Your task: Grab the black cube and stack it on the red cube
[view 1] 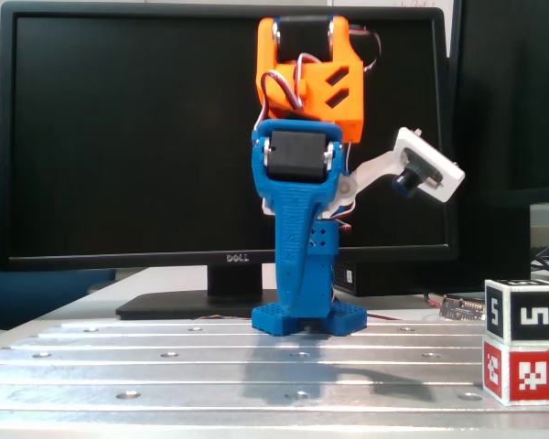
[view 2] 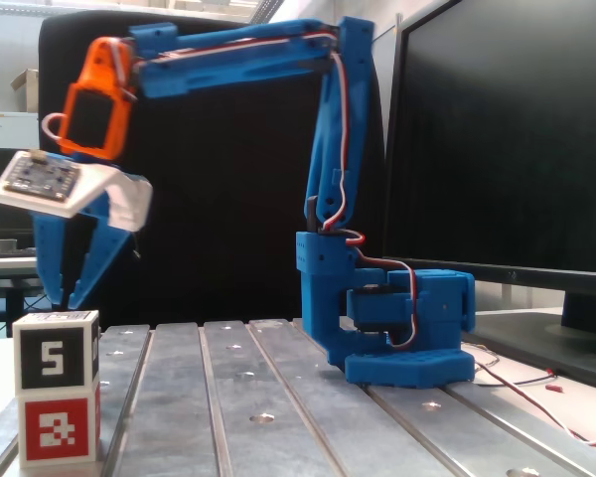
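While the black cube (view 1: 523, 312) sits squarely on top of the red cube (view 1: 522, 370) at the right edge of the ribbed metal surface (view 1: 210, 370) in a fixed view, the same stack stands at the lower left in the other fixed view, black cube (view 2: 57, 350) above red cube (view 2: 59, 427), a "5" marker facing the camera. Their faces line up closely, touching, with no visible overhang.

Above and just behind that stack, the claw (view 2: 68, 295) hangs tips-down, clear of the black cube, gripping nothing. Its two blue fingers (view 2: 95, 260) converge toward the tips with a thin gap showing between them higher up, so it reads as narrow, nearly closed. An orange wrist housing (view 2: 94, 104) sits above it, with a white-mounted camera board (view 2: 48, 181) angled off the side.

From the front, the blue arm (view 1: 302, 238) rises from its base (view 1: 309, 319) before a Dell monitor (view 1: 128, 137); here the fingertips cannot be made out.
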`<state>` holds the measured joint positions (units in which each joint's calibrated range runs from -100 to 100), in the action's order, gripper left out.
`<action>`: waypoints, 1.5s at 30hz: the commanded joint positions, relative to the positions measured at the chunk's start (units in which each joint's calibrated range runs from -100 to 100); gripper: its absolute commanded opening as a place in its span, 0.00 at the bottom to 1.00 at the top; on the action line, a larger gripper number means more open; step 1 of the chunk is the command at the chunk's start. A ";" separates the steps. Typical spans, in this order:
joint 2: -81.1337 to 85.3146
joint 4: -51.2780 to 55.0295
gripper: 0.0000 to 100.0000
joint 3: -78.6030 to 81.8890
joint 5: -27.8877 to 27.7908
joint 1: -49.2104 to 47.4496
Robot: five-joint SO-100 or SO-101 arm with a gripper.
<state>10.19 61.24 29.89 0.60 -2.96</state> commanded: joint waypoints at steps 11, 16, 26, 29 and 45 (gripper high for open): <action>22.64 -13.74 0.03 23.52 0.24 1.08; 31.91 -16.65 0.03 32.21 0.24 0.71; 47.96 -16.73 0.03 45.05 0.29 0.34; 53.22 -16.05 0.03 48.94 0.29 0.34; 88.06 -3.39 0.03 66.40 0.19 0.19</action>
<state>93.40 54.79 96.01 0.76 -2.67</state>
